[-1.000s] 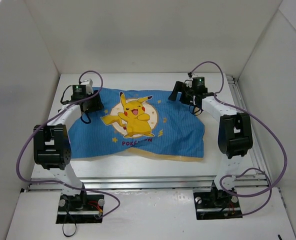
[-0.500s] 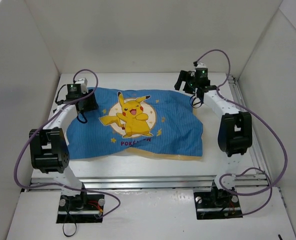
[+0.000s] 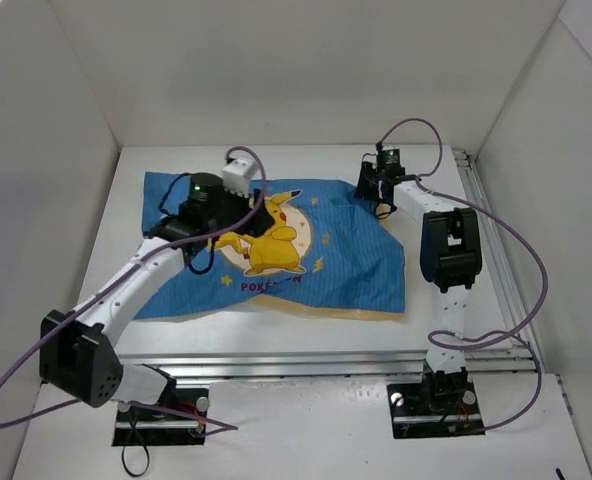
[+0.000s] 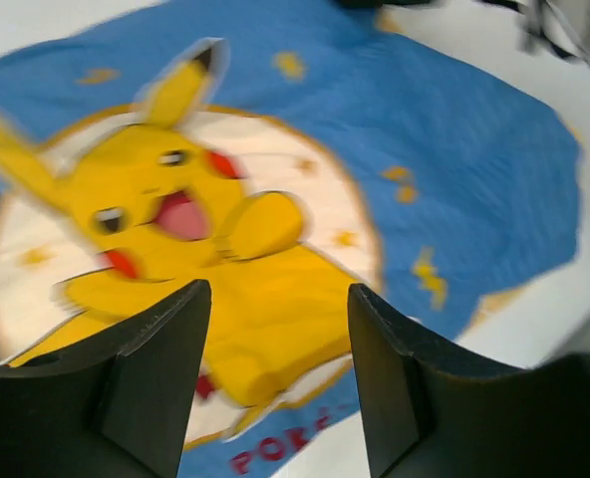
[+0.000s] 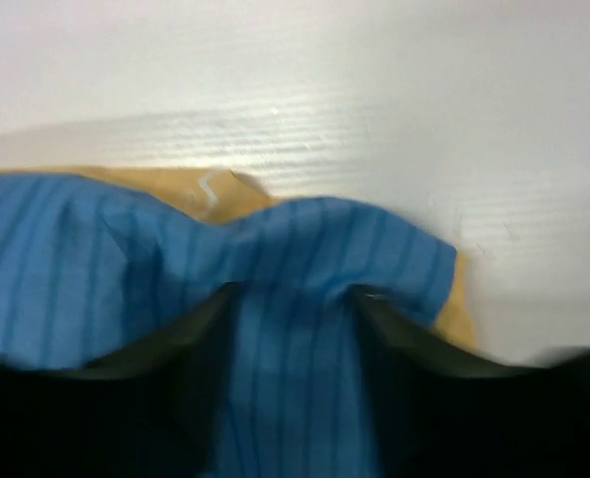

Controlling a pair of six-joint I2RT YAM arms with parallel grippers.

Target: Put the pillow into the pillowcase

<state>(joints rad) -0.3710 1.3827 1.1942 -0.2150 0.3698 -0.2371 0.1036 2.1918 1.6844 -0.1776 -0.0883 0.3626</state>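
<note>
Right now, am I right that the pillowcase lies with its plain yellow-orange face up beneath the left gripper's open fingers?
Not quite: the pillowcase lies with its blue Pikachu face up, not the plain yellow-orange one. The left wrist view shows the print directly beneath the left gripper, and its fingers are indeed open.

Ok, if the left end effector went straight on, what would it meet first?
Likely the pillowcase, at its Pikachu print; the left end effector's height above it is unclear.
</note>
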